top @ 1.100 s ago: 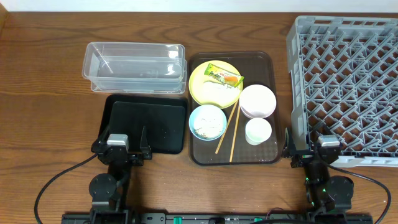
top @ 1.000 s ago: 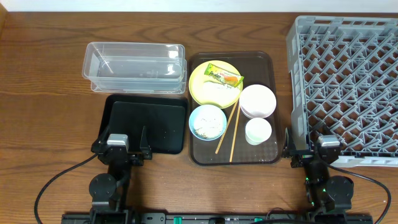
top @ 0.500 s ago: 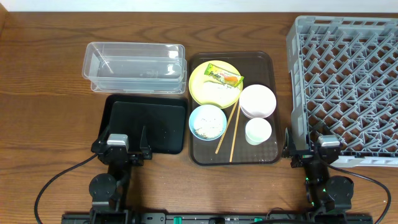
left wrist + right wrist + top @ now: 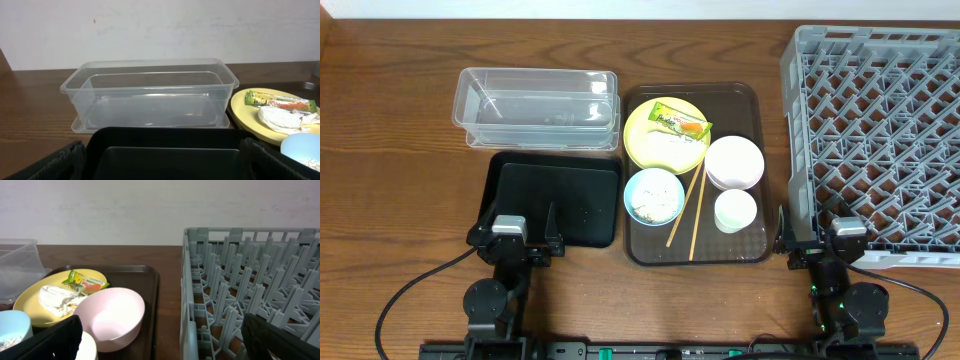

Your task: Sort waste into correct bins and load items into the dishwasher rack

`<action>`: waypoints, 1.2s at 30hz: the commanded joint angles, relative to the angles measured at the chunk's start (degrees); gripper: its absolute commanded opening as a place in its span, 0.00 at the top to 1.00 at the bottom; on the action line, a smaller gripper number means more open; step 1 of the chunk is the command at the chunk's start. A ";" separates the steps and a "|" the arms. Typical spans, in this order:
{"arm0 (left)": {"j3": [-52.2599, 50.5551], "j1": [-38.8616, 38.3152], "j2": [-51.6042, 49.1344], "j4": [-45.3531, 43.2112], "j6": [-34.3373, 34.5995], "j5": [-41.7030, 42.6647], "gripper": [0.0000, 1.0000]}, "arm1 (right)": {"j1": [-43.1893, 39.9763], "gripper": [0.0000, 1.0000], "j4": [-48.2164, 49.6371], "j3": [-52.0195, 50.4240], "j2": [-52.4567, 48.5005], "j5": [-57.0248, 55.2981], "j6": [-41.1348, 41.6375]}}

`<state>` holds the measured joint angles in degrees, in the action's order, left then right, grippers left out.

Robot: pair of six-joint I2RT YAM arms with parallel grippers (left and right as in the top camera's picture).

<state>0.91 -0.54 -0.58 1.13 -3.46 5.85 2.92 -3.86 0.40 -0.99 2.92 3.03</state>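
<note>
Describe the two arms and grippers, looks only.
Both arms are black with round joint housings. The left gripper and right gripper each carry a grey block on top; fingers are black, textured. A black cable loops out from each base. Small green lights on the right arm.

Brown serving tray (image 4: 761,120) is crowded. The yellow plate (image 4: 655,148), light blue bowl (image 4: 654,196), pale pink bowl (image 4: 734,162) and white cup (image 4: 735,211) sit close together. The chopsticks (image 4: 686,210) lie in the narrow gap between blue bowl and cup. All are open from above.

Clear tub (image 4: 538,108) and black tray (image 4: 555,195) lie nearly edge to edge, both open-topped.

The dishwasher rack (image 4: 880,130) wall rises just right of the serving tray, leaving only a thin strip of table (image 4: 390,180) between them. There is wide open tabletop at far left.
</note>
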 commanded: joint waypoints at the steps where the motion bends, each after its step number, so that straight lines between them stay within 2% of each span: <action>1: -0.68 0.24 0.31 2.27 -0.79 1.25 0.00 | 0.48 0.01 -0.24 -0.09 0.24 -0.52 0.11; 22: -0.68 0.24 0.31 2.10 -0.74 1.22 0.00 | 0.48 0.01 -0.20 -0.09 0.24 -0.66 0.15; 27: -0.17 0.24 0.00 2.97 2.27 1.22 0.00 | 0.48 0.01 -0.22 -0.07 0.24 -1.73 0.15; 32: 4.00 0.24 -3.39 7.76 2.25 1.20 0.00 | 0.48 0.01 -2.08 1.77 -0.55 -4.68 0.15; 36: 10.16 0.24 -10.12 10.80 2.25 1.20 0.00 | 0.48 0.01 -5.40 6.34 -3.89 -6.23 0.13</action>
<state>5.67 -0.54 -6.59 11.18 -1.54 6.13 2.92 -7.88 2.48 -2.52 -0.75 3.03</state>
